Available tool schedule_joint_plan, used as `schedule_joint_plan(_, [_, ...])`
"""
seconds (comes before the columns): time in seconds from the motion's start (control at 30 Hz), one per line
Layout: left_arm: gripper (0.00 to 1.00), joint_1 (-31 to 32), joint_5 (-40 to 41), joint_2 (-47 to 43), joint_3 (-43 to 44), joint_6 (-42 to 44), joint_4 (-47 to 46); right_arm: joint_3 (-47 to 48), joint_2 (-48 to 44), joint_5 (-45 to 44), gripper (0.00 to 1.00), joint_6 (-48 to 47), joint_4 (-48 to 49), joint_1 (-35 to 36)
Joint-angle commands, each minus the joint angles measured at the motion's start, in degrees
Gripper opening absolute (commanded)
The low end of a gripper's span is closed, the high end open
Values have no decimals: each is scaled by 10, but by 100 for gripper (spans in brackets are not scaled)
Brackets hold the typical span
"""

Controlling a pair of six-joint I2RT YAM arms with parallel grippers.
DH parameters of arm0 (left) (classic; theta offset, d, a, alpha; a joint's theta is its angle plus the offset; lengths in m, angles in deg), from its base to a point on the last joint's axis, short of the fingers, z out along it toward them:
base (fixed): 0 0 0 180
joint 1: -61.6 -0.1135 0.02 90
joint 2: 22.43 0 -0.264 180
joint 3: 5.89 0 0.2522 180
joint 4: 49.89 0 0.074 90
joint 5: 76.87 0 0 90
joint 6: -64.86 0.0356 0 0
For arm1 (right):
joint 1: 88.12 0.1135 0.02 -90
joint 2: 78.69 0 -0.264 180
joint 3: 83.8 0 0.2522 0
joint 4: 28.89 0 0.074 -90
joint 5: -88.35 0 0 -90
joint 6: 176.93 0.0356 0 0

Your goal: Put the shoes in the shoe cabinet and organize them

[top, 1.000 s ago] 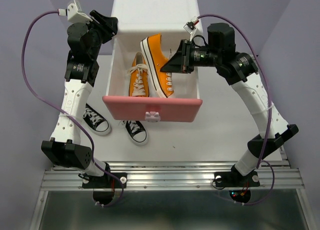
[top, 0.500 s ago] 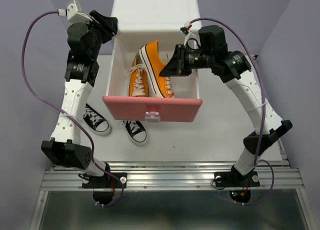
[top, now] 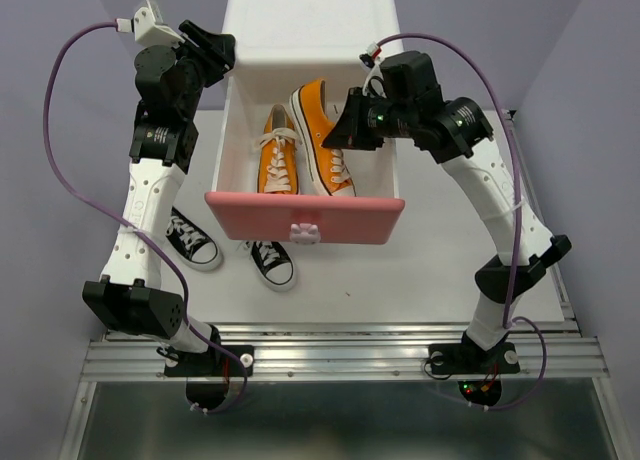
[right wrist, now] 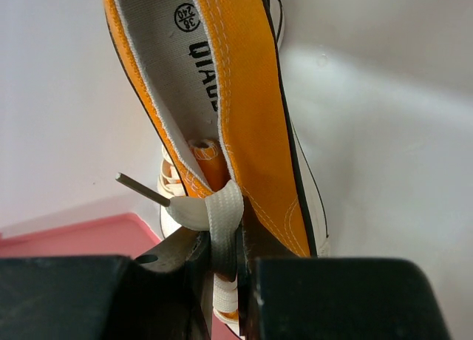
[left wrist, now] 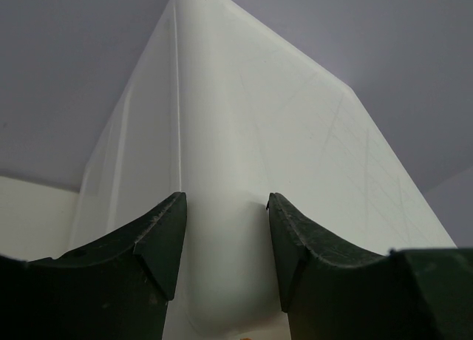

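The white shoe cabinet (top: pixel 310 20) stands at the back with its pink-fronted drawer (top: pixel 305 215) pulled out. One orange shoe (top: pixel 278 160) lies in the drawer's left half. My right gripper (top: pixel 345 132) is shut on the second orange shoe (top: pixel 318 115) and holds it in the drawer's right half, toe toward the pink front. In the right wrist view the gripper (right wrist: pixel 225 259) pinches that shoe's (right wrist: pixel 251 111) white lace and side wall. My left gripper (top: pixel 222 52) clasps the cabinet's upper left corner (left wrist: pixel 244 170), one finger (left wrist: pixel 159 236) on each side. Two black shoes (top: pixel 192 240) (top: pixel 271 263) lie on the table.
The black shoes lie left of and below the drawer front, beside my left arm. The drawer's white walls close in the right gripper on its right side. Purple cables loop off both arms.
My right gripper has lowered the orange shoe a little, next to the other orange shoe in the drawer. The left arm has not moved.
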Motion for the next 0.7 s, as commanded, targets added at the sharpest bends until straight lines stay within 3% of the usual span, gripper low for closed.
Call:
schedule_joint_plan(0.0, [57,4,-16,54,-44,38,190,55,-6,-84,1,9,21,29])
schedule_joint_plan(0.2, [57,5,-12,54,-46,38,191,73,5,-147,1,10,19,66])
schedule_joint_plan(0.33, [57,5,-11,54,-46,36,191,96,11,-239,1,33,-1,79])
schedule_joint_plan(0.67, [57,5,-8,53,-49,35,190,103,11,-329,0,64,-36,97])
